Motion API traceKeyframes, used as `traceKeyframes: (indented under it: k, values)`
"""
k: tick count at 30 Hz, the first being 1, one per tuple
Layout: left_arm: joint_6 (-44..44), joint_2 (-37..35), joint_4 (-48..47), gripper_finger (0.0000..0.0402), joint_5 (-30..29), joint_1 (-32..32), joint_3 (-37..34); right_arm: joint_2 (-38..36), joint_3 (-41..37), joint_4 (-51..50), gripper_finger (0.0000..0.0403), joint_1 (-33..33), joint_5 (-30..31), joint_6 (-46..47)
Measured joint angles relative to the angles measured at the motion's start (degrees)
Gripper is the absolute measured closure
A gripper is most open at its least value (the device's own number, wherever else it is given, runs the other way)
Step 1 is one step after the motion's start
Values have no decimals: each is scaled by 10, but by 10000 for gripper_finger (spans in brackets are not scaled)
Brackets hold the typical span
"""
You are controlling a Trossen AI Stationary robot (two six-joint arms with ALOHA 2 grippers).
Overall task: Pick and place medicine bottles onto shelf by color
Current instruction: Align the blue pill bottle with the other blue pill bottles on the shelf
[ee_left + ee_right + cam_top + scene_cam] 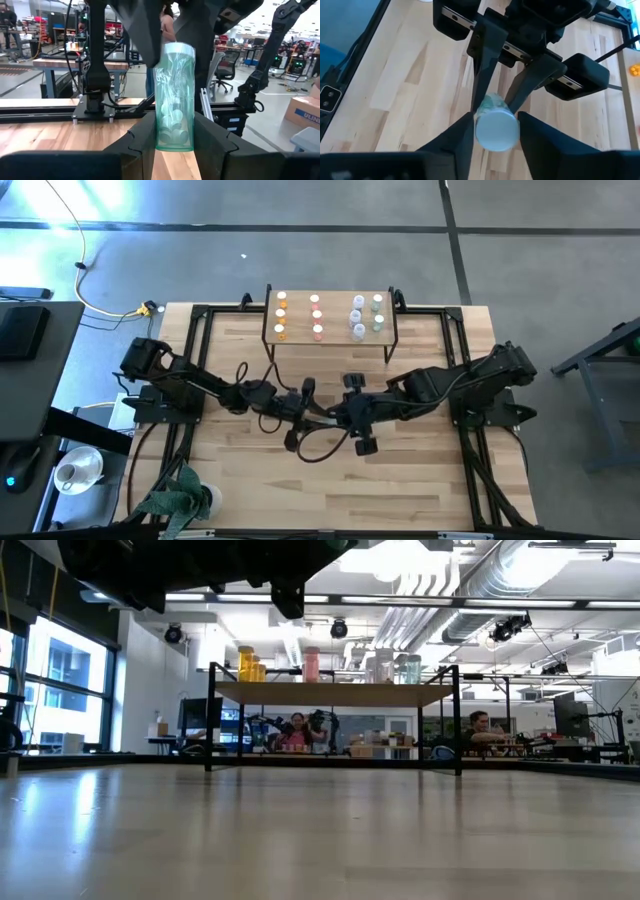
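A teal green bottle (174,97) with a white cap (495,131) is up off the worktop, apparently near its middle. The other medicine bottles (316,316) stand upright on the shelf (335,335) by the far edge: orange, pink-red, pale blue-white, teal.

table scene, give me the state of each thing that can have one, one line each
teal bottle: off the table, white cap on, between both tools
left tool: shut on the teal bottle
right tool: fingers either side of the capped end, grip unclear
shelf: standing, bottles on top in colour groups
orange bottles: upright on the shelf
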Motion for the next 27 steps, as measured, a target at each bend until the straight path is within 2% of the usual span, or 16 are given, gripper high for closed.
traceKeyframes:
  k: [6, 18, 21, 27]
  values:
    - [0, 0, -1, 302, 1, 11, 0, 0, 0, -2, 291, -1, 3, 0]
    - [0, 0, -3, 297, 2, 20, 0, 0, 0, -12, 293, -3, 4, 13]
    - [9, 0, -5, 279, -3, 21, 0, 0, 0, -13, 293, -5, 3, 26]
    - [19, 0, -31, 215, -25, 21, 1, 0, 0, -20, 294, -5, 0, 30]
